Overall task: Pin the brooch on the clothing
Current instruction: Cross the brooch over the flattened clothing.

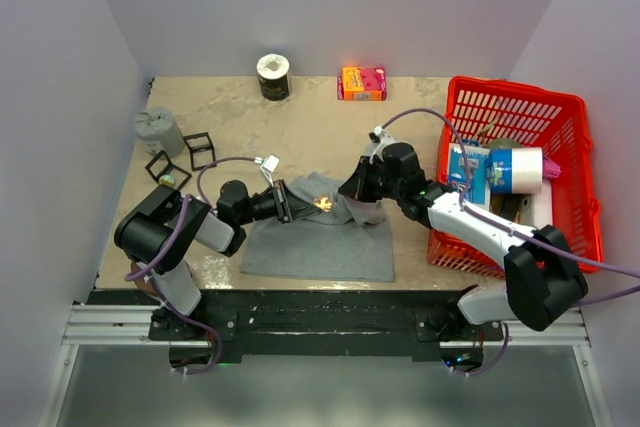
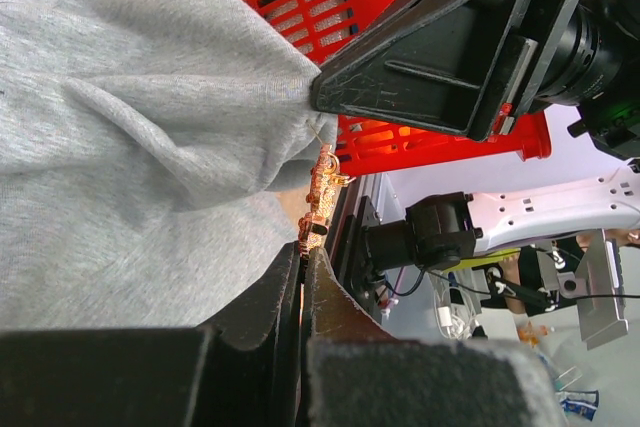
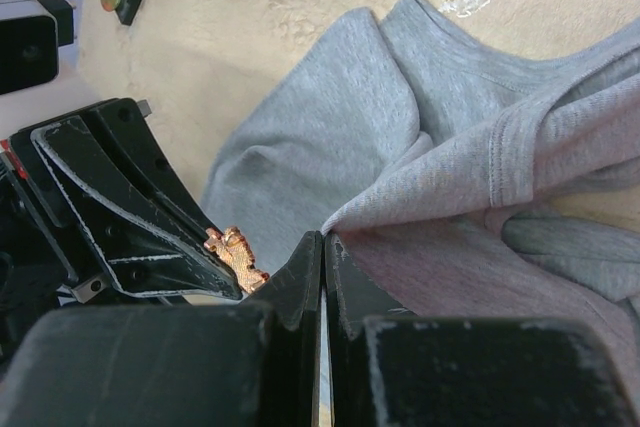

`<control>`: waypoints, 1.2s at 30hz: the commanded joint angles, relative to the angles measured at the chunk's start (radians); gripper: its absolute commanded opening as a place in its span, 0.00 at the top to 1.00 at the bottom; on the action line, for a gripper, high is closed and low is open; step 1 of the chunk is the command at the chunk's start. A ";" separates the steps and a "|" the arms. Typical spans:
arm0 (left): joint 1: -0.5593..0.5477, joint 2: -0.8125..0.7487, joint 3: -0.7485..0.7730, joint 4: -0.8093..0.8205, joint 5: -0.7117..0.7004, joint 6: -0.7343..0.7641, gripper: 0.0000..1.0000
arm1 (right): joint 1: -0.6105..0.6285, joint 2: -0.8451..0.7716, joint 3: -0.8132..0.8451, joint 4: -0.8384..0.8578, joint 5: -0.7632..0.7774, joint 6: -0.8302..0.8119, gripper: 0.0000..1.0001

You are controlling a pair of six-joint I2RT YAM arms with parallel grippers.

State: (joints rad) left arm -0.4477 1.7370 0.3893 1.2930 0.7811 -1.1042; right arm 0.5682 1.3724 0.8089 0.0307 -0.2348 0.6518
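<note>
Grey knit, the clothing (image 1: 320,245) lay by the middle of the desk's near edge, its nearer part flat and its farther part gathered into a raised fold. The right gripper (image 3: 325,243) was clenched on that fold, its two black fingers pressed together with a ridge of fabric pinched between them, lifting the cloth off the tan desk (image 1: 320,137). Facing it from the left, the left gripper (image 2: 304,249) was clamped on the brooch (image 2: 322,190), a small orange-gold pin held by its lower end between the closed fingertips. The brooch stood just beside the pinched fold, between the two sets of fingers, with its free end at the hem of the cloth. Whether its pin had entered the fabric could not be told. From overhead it showed as a bright orange spot over the garment's far part. A red basket (image 1: 515,92) holding several packages sat along the right edge. At the far edge stood a pink-and-orange box (image 1: 362,83) and a dark roll (image 1: 273,77) with a white top. Near the left edge were a grey lumpy object (image 1: 160,131) and some black wire frames (image 1: 199,150).
</note>
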 commanded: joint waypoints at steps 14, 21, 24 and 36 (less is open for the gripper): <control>-0.031 0.013 0.025 0.155 -0.048 0.021 1.00 | -0.001 -0.002 -0.005 0.055 -0.054 0.020 1.00; -0.028 0.033 0.033 0.146 -0.077 0.014 1.00 | -0.001 -0.015 -0.008 0.043 -0.046 0.017 1.00; -0.028 0.044 0.037 0.134 -0.088 0.015 1.00 | -0.001 -0.012 -0.011 0.049 -0.049 0.020 1.00; -0.028 0.052 0.080 0.063 -0.120 0.041 1.00 | -0.001 0.004 -0.014 0.066 -0.069 0.026 1.00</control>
State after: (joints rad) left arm -0.4740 1.7844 0.4313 1.2926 0.7036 -1.1030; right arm 0.5621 1.3754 0.7959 0.0502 -0.2558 0.6632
